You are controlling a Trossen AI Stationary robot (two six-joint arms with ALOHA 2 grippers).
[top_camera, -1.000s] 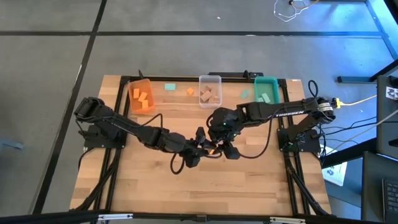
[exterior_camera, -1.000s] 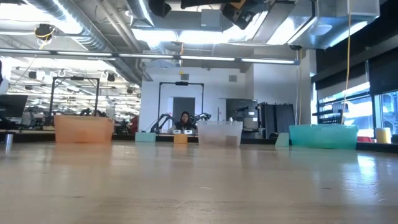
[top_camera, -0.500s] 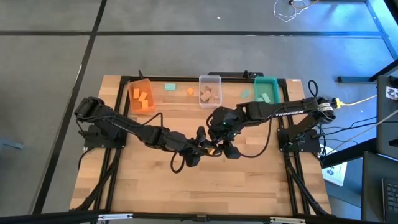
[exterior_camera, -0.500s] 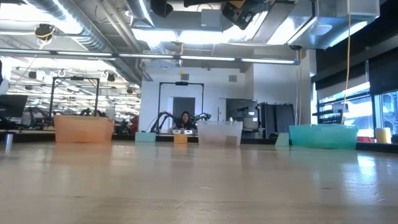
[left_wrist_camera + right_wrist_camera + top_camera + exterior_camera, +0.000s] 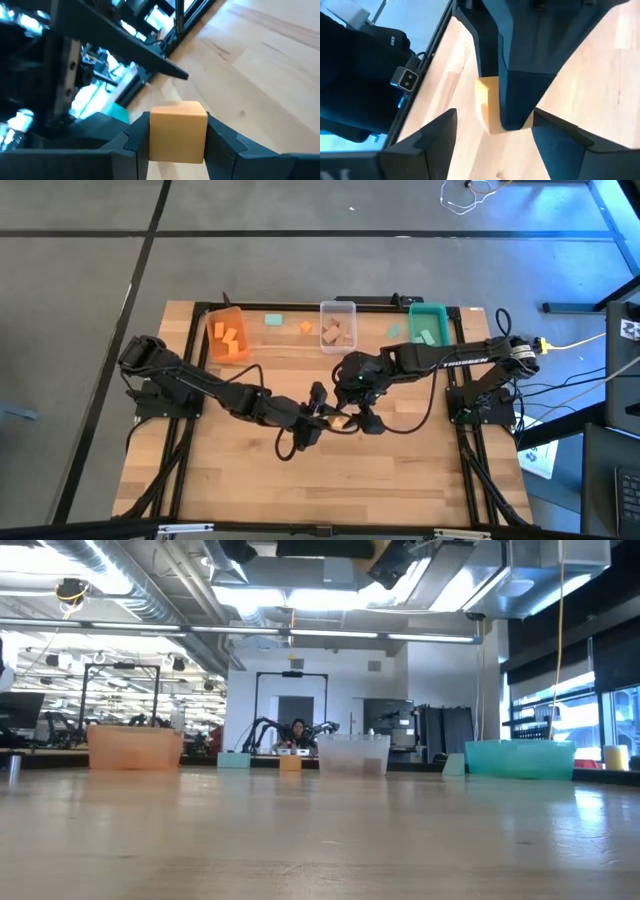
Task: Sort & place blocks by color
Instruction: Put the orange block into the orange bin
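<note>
Mid-tabletop (image 5: 400,480), both arms meet over one block (image 5: 178,131). It looks like a hand-over between tools.

Left tool (image 5: 178,145): closed on the block, fingers (image 5: 135,142) pressed to two opposite faces. The block is a plain orange cube, held clear of the wood below. In the high view the same block (image 5: 338,420) shows between the two arm ends, near the tabletop's centre.

Right tool (image 5: 485,135): fingers (image 5: 437,135) spread wide to either side of the block (image 5: 487,102), not touching it. The left arm's finger crosses in front. Judgement: the right tool has let go so that the left alone carries the load.

Far edge: orange bin (image 5: 227,335) with orange blocks, clear bin (image 5: 338,325) with wood blocks, teal bin (image 5: 428,323). Loose between them: a teal block (image 5: 273,319), an orange block (image 5: 306,327), another teal block (image 5: 393,330). These remain unsorted.

Likely reason for the hold: an orange block belongs in the orange bin.
</note>
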